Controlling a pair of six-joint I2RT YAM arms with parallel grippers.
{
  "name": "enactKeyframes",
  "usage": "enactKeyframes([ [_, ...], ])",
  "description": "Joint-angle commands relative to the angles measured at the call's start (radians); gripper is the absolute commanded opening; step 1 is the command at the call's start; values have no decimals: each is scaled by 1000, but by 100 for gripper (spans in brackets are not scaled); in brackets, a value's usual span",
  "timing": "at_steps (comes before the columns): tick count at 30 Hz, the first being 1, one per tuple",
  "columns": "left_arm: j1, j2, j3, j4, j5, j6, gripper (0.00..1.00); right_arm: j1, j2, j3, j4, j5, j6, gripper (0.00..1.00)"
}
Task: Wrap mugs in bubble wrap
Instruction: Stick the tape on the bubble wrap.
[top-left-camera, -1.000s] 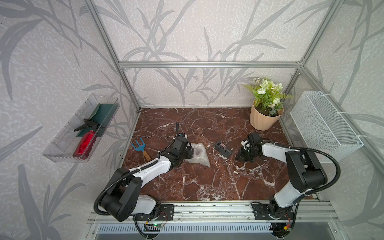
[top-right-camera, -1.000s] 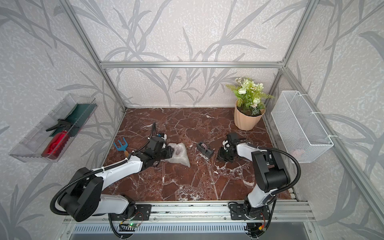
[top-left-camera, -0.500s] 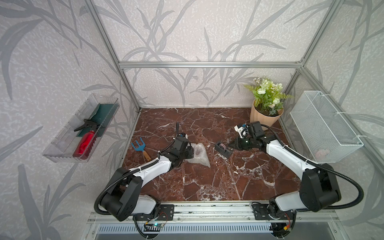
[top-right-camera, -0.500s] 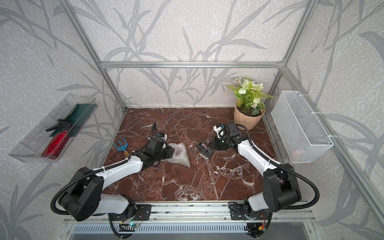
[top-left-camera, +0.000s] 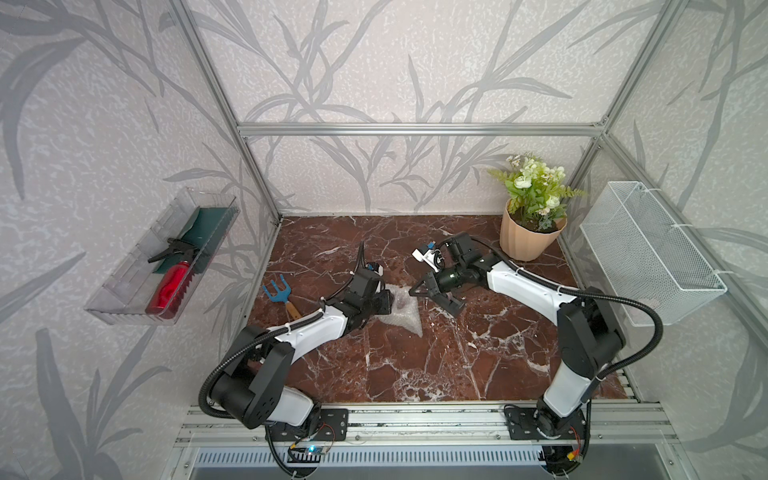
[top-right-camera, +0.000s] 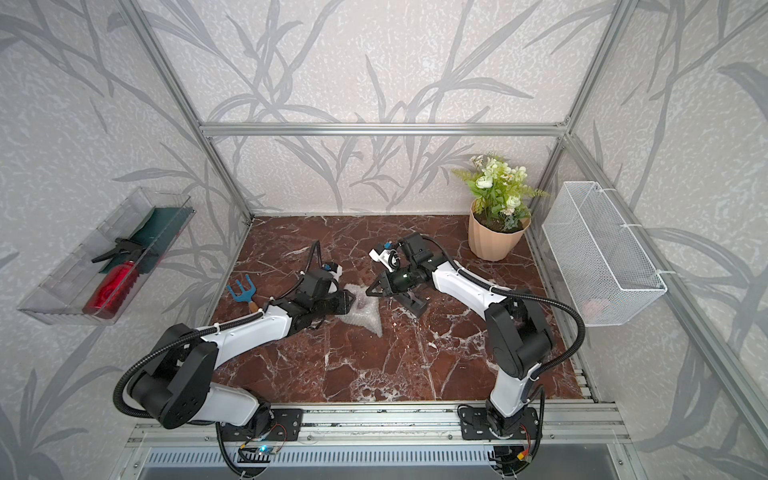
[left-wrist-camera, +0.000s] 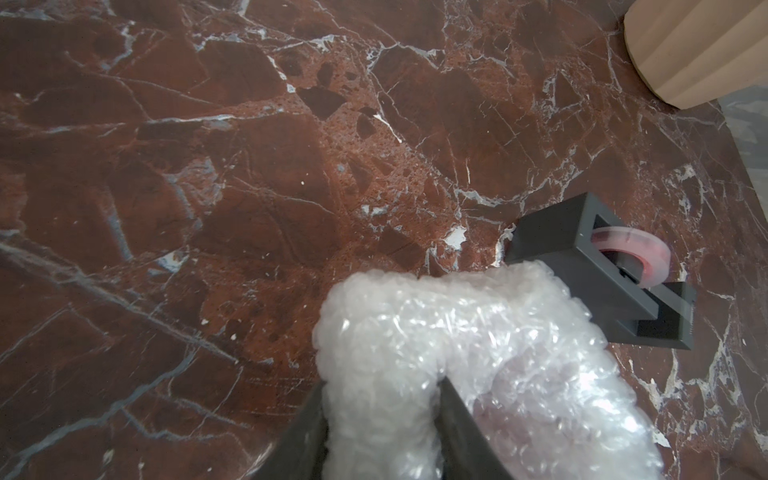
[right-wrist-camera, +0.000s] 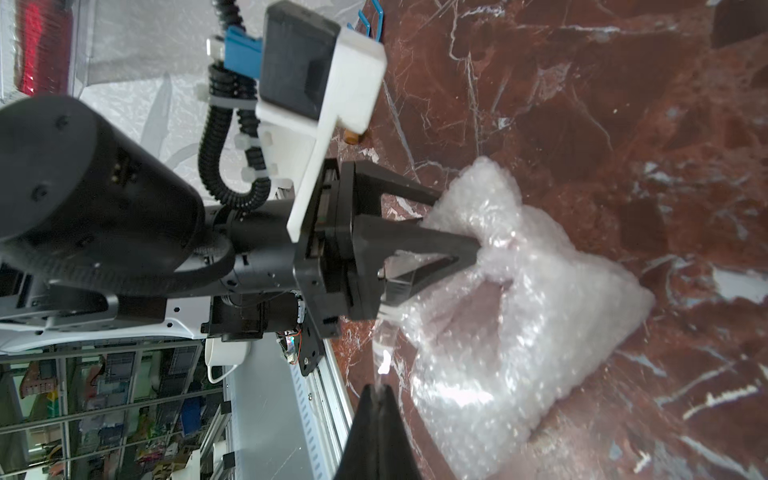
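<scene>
Whitish crumpled bubble wrap, pink-tinged, is clamped by the part-open left gripper; at 1 o'clock, a clear strip is pinched by the closed right gripper.

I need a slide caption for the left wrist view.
Left gripper clamped on the bubble wrap, a tape dispenser beyond it on the red marble table.

Top views look down over the whole table; both wrist views closely share the bubble wrap
</scene>
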Motion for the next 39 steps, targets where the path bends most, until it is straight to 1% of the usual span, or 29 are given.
enactKeyframes([
  [1,-7,29,12,-44,35,37,37,7,58,49,-62,-49,-55,0],
  [10,-9,34,20,-59,44,41,37,22,200,129,-85,-47,-56,0],
  [14,-9,36,27,-71,46,46,37,22,239,151,-142,-5,-58,0],
  [26,-9,31,32,-95,31,46,38,23,268,154,-172,98,11,0],
  [39,-11,19,40,-112,9,45,39,41,287,168,-227,166,13,0],
])
